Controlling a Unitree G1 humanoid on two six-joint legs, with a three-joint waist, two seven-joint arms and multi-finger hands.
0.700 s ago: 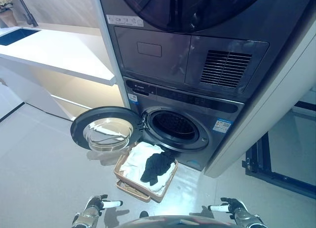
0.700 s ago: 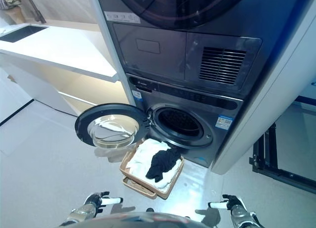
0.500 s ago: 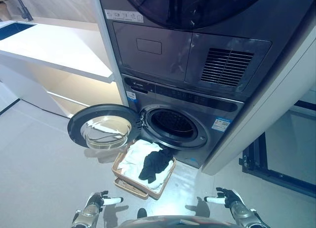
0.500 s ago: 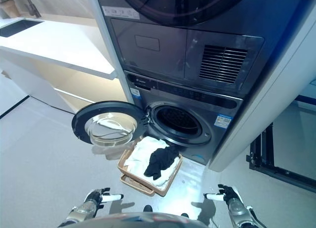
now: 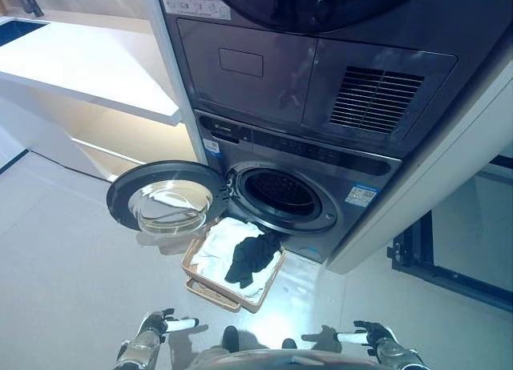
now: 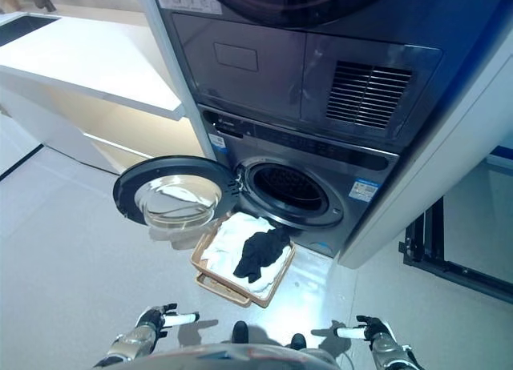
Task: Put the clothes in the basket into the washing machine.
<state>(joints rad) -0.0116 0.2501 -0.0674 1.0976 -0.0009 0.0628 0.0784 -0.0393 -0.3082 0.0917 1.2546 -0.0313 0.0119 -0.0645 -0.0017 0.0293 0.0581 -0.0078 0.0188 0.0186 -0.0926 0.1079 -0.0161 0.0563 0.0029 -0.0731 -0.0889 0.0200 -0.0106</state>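
Note:
A tan basket (image 5: 200, 287) stands on the floor just below the washing machine's open drum (image 5: 280, 192). It holds white cloth (image 5: 218, 250) with a black garment (image 5: 248, 258) lying on top. The round door (image 5: 164, 205) is swung open to the left, over the basket's far left corner. My left hand (image 5: 154, 326) shows at the bottom left and my right hand (image 5: 369, 336) at the bottom right. Both are empty, fingers straight, well short of the basket.
A white counter (image 5: 88, 66) with an open shelf beneath runs along the left. A second machine with a vent grille (image 5: 375, 99) is stacked above the washer. A black frame (image 5: 417, 258) stands at the right.
The whole picture has shifted, so the camera has moved. The basket, the clothes and the door lie as before. Both hands stay low and empty.

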